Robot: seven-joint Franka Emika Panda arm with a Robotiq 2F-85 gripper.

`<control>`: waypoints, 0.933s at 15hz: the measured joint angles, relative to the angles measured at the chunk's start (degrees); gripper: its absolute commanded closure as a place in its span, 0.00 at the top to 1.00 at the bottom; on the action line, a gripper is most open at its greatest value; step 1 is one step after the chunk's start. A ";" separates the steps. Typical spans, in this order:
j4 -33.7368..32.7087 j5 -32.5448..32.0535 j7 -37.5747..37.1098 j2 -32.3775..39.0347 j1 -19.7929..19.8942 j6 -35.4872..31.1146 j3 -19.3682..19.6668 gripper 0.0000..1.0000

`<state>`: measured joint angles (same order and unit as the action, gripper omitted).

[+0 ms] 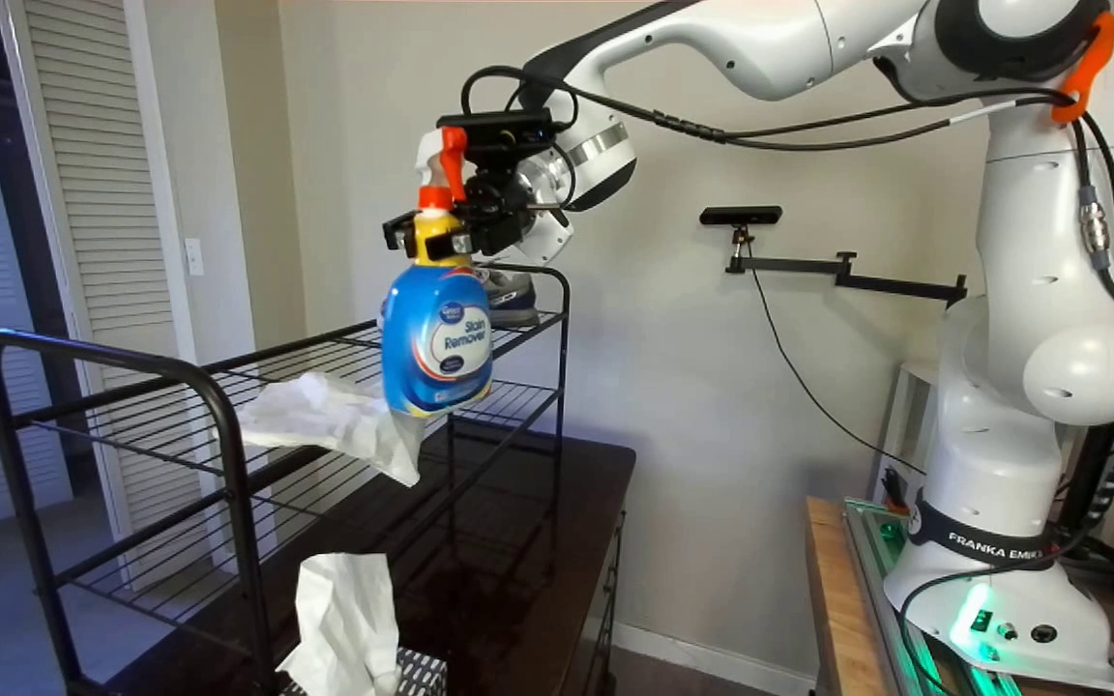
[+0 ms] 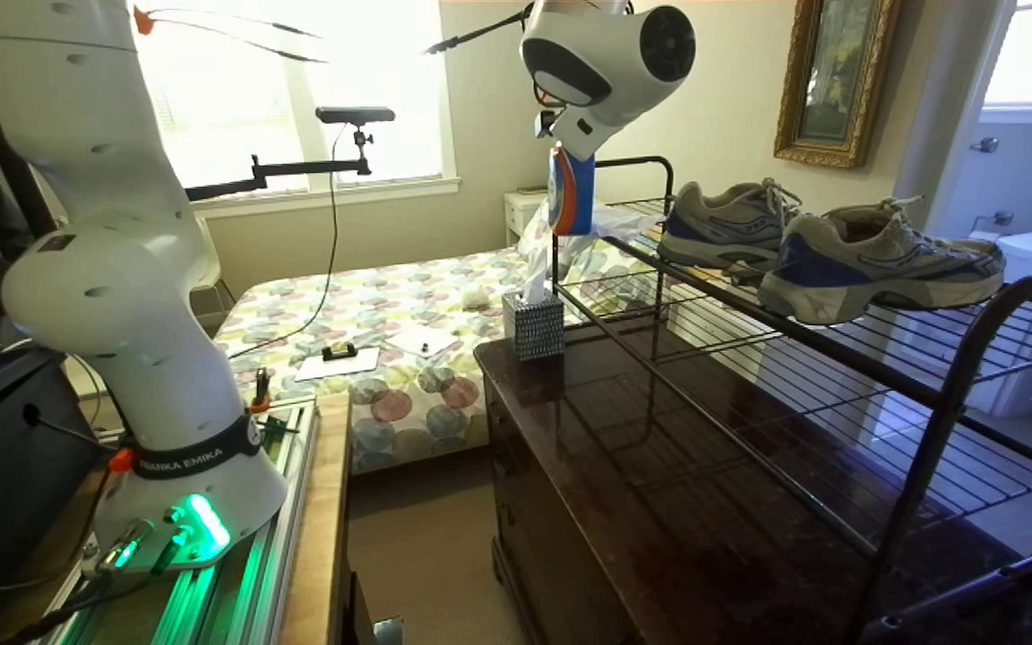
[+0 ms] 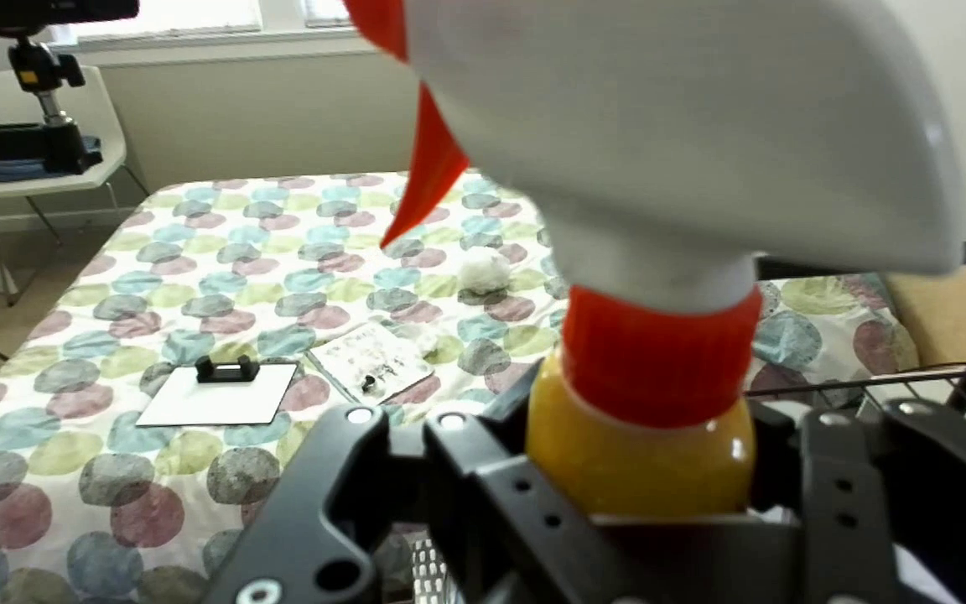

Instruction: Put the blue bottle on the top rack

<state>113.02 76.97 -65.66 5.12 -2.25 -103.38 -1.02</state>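
Pincer closed round yellow neck of blue bottle, body approx. upright beneath it, top rack lower nearby; est. stiff plastic, poss. heavy (fill n/k), smooth sides apt to slip, so neck under spray head judged best hold pt.

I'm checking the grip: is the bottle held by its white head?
No, the gripper holds the blue bottle at its yellow neck.
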 measured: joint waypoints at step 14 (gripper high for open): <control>-2.78 3.27 2.08 2.42 -1.08 -11.03 -1.08 0.08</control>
<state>110.24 80.23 -63.58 7.53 -3.33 -114.42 -2.10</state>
